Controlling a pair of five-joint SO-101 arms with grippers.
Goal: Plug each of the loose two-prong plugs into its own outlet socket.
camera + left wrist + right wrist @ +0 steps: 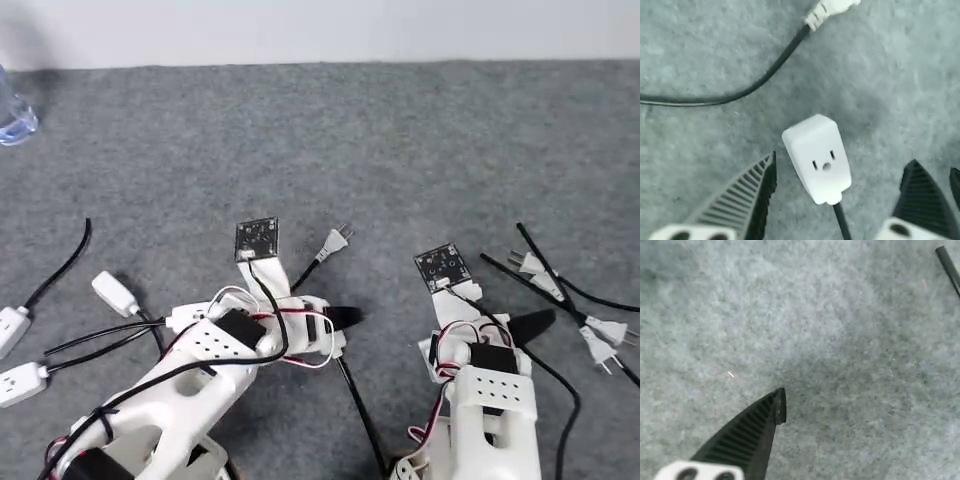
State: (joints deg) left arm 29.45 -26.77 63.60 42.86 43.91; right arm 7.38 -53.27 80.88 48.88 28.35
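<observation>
1. I have open bench [400, 130] across the far half.
2. Crossed cords [500, 267] and plugs [606, 330] crowd the right arm's [495, 400] outer side.
3. A socket [817, 157] sits between my left end effector's [843, 161] spread fingers [760, 185].

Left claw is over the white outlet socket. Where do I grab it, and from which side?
Grip the outlet socket across its two long flat sides, mid-body, coming straight down. It lies face-up, its cord leaves one short end, and the open left claw straddles those sides.
</observation>
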